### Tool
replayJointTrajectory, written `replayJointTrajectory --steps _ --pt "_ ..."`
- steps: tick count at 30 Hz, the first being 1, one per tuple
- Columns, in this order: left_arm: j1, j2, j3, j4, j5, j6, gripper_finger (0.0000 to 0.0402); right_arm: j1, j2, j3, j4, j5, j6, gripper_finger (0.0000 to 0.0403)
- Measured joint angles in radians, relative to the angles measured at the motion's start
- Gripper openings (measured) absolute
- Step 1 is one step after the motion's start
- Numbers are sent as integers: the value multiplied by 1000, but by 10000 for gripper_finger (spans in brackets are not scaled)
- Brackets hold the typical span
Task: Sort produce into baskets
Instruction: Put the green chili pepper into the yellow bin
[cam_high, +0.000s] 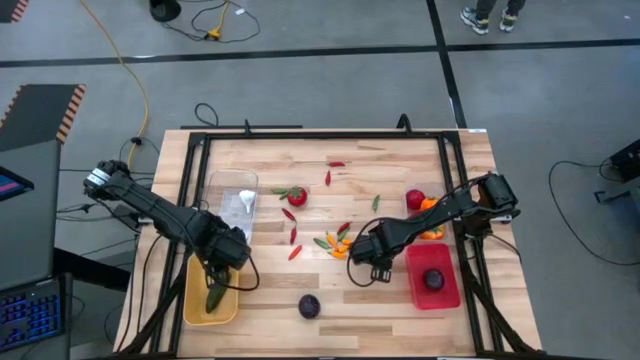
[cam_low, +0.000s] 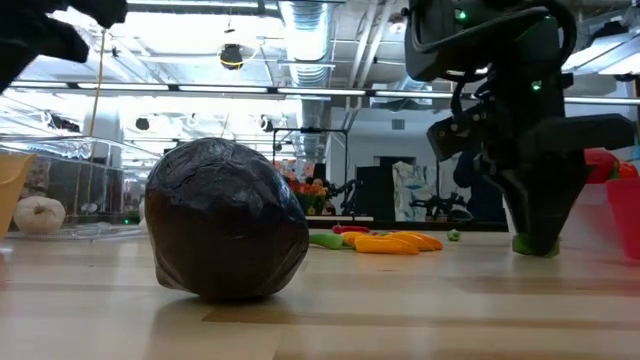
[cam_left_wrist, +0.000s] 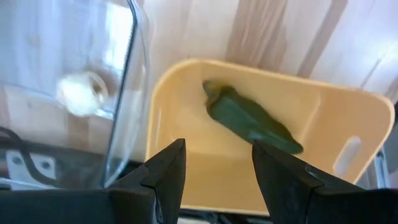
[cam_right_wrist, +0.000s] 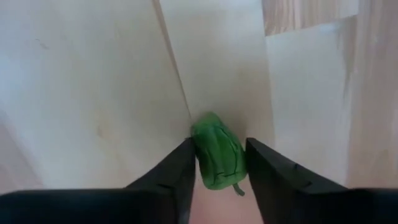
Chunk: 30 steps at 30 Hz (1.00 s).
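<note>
The right pincer (cam_right_wrist: 217, 171) is lowered to the tabletop (cam_right_wrist: 93, 93), its fingers pinching a small green pepper (cam_right_wrist: 217, 155). The left pincer (cam_left_wrist: 214, 174) is held spread above the yellow bin (cam_left_wrist: 348, 118), a dark green pepper (cam_left_wrist: 249, 118) lying inside just beyond its fingertips.

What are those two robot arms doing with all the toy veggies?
They are sorting them into bins. The right gripper is down on the table with its fingers around a small green vegetable. The left gripper is open above the yellow bin, where a green pepper lies. Chillies remain on the table.
</note>
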Motion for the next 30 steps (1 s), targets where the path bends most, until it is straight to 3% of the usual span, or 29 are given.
replayJointTrajectory --steps 6,15,20,24,30 --pt "0 0 3 82 -89 32 171 0 0 2 0 -2 0 107" --pt "4 0 3 277 -299 150 171 -6 0 123 6 4 -81 112" --pt "4 0 3 476 -441 263 171 -25 0 217 26 108 -135 112" --pt "6 0 3 610 -522 366 171 -42 -1 271 110 185 -211 113" --pt "33 0 3 761 -578 479 171 -68 -1 312 347 212 -354 113"
